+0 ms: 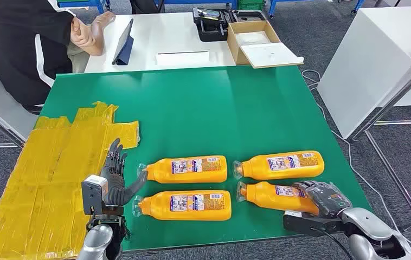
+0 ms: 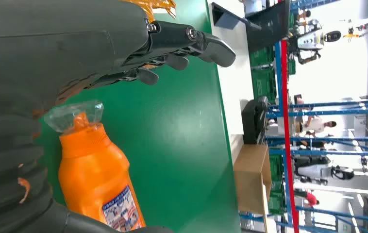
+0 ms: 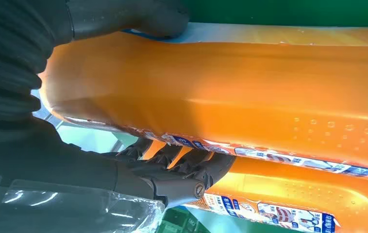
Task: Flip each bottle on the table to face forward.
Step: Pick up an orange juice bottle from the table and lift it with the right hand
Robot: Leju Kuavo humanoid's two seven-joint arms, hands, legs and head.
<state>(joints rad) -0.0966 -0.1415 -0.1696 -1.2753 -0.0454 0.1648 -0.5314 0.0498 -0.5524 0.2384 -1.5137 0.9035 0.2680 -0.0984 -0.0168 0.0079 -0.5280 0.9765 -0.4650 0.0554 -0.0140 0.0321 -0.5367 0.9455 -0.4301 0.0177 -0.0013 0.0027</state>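
Four orange bottles lie on their sides on the green table [image 1: 219, 108], caps to the left and labels showing. My left hand [image 1: 117, 179] is held up open beside the caps of the far-left bottle [image 1: 190, 169] and the near-left bottle [image 1: 190, 205], holding nothing. In the left wrist view its fingers [image 2: 172, 41] stretch out above a bottle [image 2: 94, 179] with a clear cap. My right hand [image 1: 325, 197] grips the base end of the near-right bottle [image 1: 276, 195]. Close up, its fingers [image 3: 182, 170] curl over that bottle [image 3: 250, 87], with another bottle [image 3: 293, 199] behind. The far-right bottle [image 1: 284, 164] lies untouched.
A patch of yellow tape [image 1: 57, 162] covers the table's left side. A person in black [image 1: 24, 38] sits at the back left by a white table with a tablet [image 1: 123, 43], a black case [image 1: 211, 23] and a cardboard box [image 1: 255, 40]. The green table's right edge runs close to the held bottle.
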